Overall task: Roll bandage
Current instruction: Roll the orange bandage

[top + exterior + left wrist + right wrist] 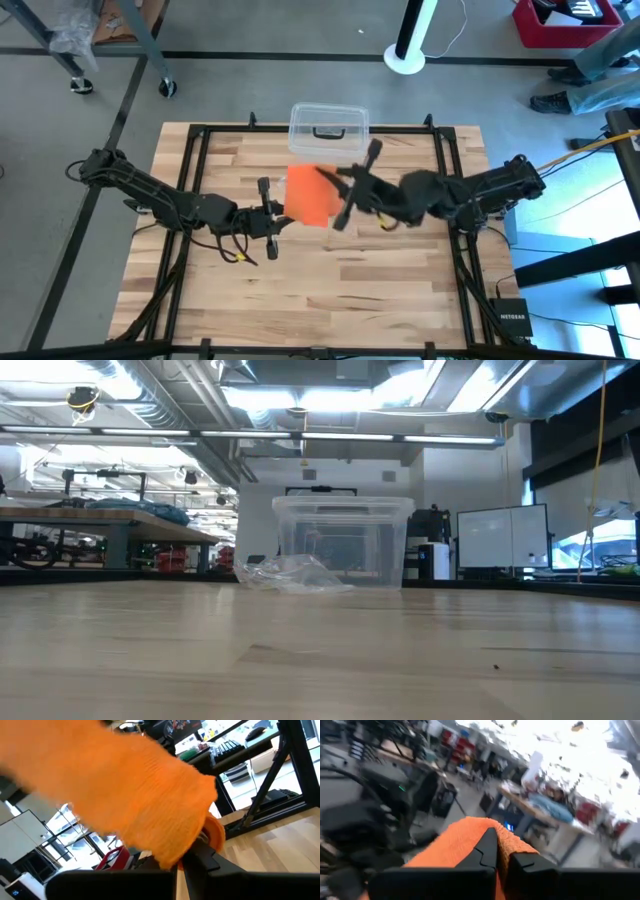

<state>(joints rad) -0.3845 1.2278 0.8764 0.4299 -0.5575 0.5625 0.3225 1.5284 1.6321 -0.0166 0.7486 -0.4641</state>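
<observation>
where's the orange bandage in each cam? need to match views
High: bandage at table centre, held up between left hand and right hand.
Low: not in it.
Left wrist: fills upper left.
Right wrist: low centre, behind the fingers.
Shared landmark: clear box, in high and low.

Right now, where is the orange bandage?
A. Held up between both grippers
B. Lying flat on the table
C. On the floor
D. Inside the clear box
A: the high view shows the bandage stretched between the left gripper and the right gripper, and both wrist views show fingers shut on it.
</observation>
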